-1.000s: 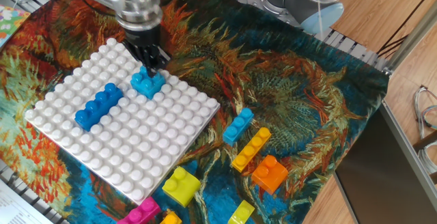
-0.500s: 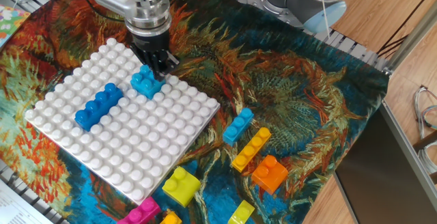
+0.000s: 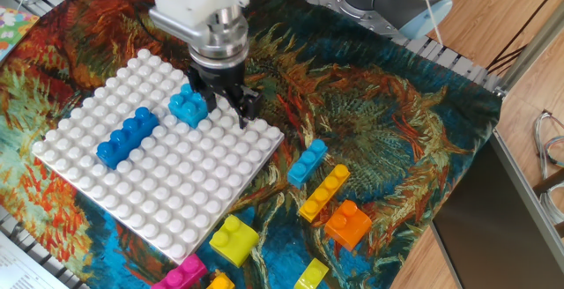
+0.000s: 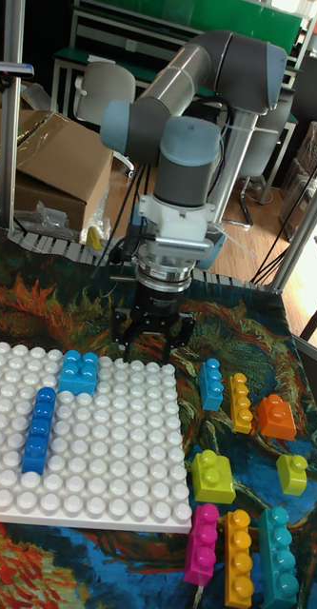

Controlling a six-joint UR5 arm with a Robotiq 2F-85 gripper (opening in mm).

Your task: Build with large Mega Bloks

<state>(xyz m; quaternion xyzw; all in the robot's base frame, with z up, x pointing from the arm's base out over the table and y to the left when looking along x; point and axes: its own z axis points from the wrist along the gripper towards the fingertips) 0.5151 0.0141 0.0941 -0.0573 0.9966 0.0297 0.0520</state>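
The gripper (image 3: 233,104) hangs just above the far edge of the white baseplate (image 3: 176,201), fingers spread apart with nothing between them. Just beside it on the plate sits a small light blue brick (image 3: 189,107), pressed onto the studs and free of the fingers (image 4: 132,341).

Further along the plate lies a long dark blue brick (image 3: 126,136), also seated on the studs and close to the light blue one. So two pieces look placed, and neither carries another on top; the build is only a start.

The rest wait loose on the patterned cloth (image 3: 379,139) off the near side of the plate: a light blue brick (image 3: 307,161), a yellow-orange long brick (image 3: 323,192), an orange brick (image 3: 347,224), a lime-yellow square brick (image 3: 233,239), and a pink brick (image 3: 181,275) at the picture's edge. The tall view shows a few more, including a teal long brick (image 4: 275,555); the exact count is probably eight but is hard to settle.

I judge the next step is fetching one of these.
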